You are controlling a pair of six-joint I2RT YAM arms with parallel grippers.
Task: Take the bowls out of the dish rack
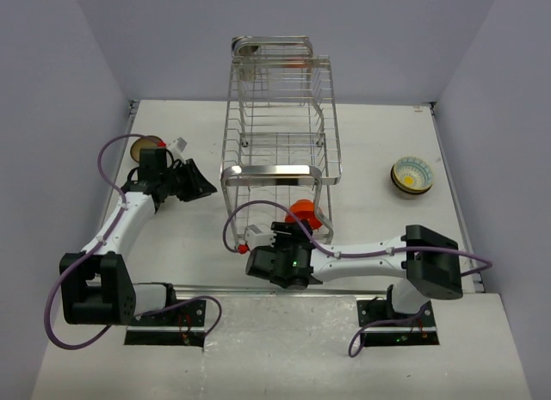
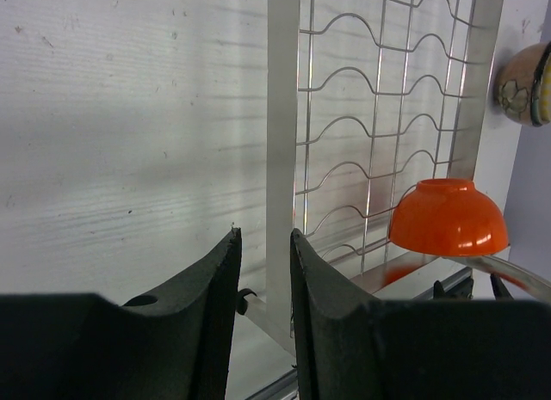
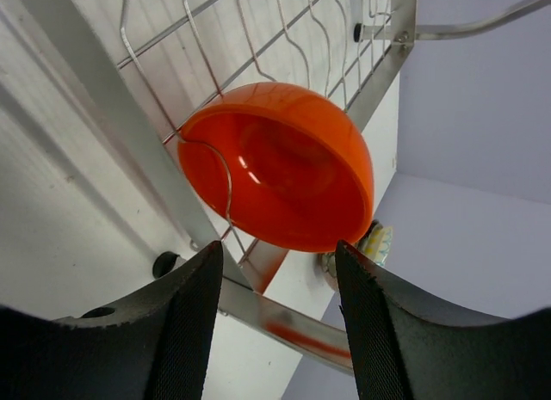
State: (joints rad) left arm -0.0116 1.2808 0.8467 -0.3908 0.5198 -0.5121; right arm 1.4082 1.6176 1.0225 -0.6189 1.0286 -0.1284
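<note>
- Bowls: we find the orange-red bowl (image 1: 306, 212) inside the dish rack (image 1: 280, 116), on the lower tier close to its front bar.
- We record the right tool (image 3: 280, 271) released, its fingers spread just beneath this bowl. A rack wire crosses the bowl's face, and we cannot tell whether there is contact.
- We record the left tool (image 2: 263, 271) beside the rack's left side, its fingers narrowly parted and grasping nothing.
- We see the patterned bowl (image 1: 411, 175) on the bench (image 1: 379, 142), right of the rack and well apart from it.
- We see the brown bowl (image 1: 145, 147) on the bench behind the left arm.
- We note a dark-rimmed bowl (image 1: 250, 49) at the far end of the upper tier.
</note>
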